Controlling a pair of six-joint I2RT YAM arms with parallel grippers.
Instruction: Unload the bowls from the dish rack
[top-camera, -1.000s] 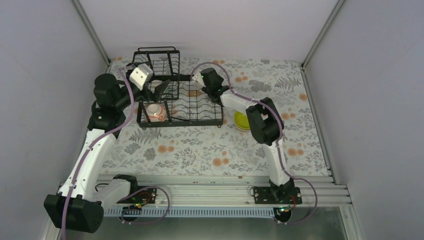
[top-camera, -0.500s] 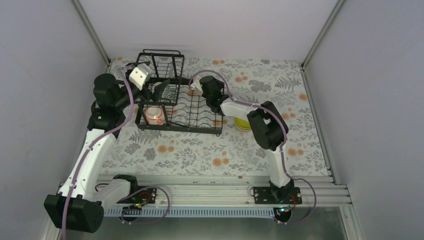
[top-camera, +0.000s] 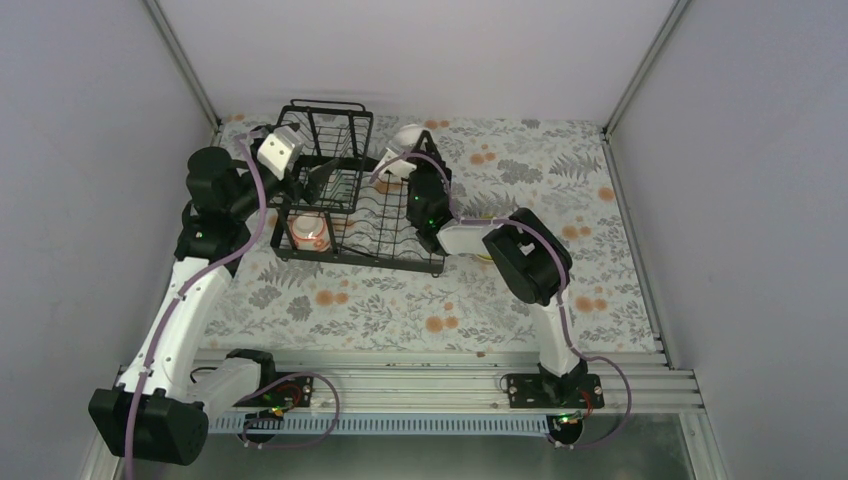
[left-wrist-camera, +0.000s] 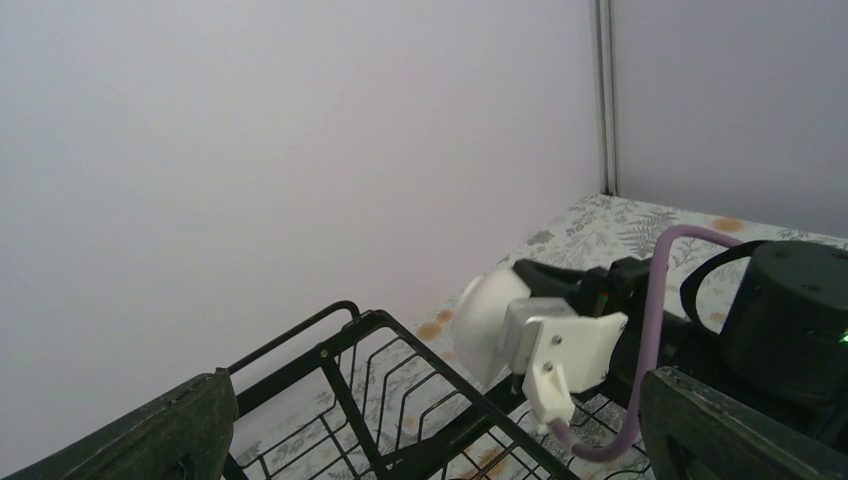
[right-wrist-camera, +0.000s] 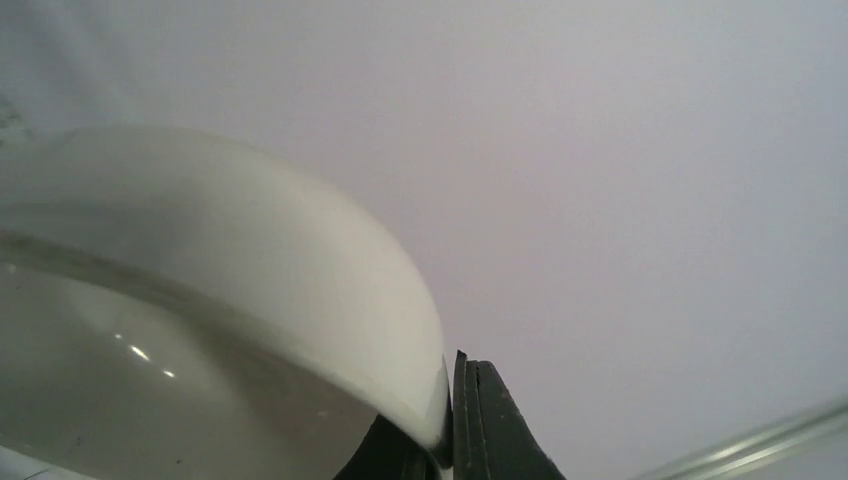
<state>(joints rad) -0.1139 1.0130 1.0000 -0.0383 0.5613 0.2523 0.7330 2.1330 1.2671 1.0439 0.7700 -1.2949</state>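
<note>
The black wire dish rack (top-camera: 385, 235) stands at the back left of the table. The white bowl with red-orange pattern (top-camera: 310, 228) sits in its front left corner. My right gripper (top-camera: 408, 160) is shut on the rim of the plain white bowl (top-camera: 405, 140) and holds it on edge above the rack's right end. The bowl (right-wrist-camera: 200, 320) fills the right wrist view, its rim pinched between the fingers (right-wrist-camera: 490, 430). It also shows in the left wrist view (left-wrist-camera: 485, 325). My left gripper (top-camera: 315, 180) is open and empty over the rack's basket section (left-wrist-camera: 400, 400). The pale green bowl is hidden behind the right arm.
The table has a floral cloth (top-camera: 400, 300). Grey walls close it in at the back and on both sides. The right arm's elbow (top-camera: 525, 260) hangs low just right of the rack.
My right gripper has lifted the white bowl out of the rack and swung it up towards the back. The rack has shifted slightly. The left arm has barely moved.
</note>
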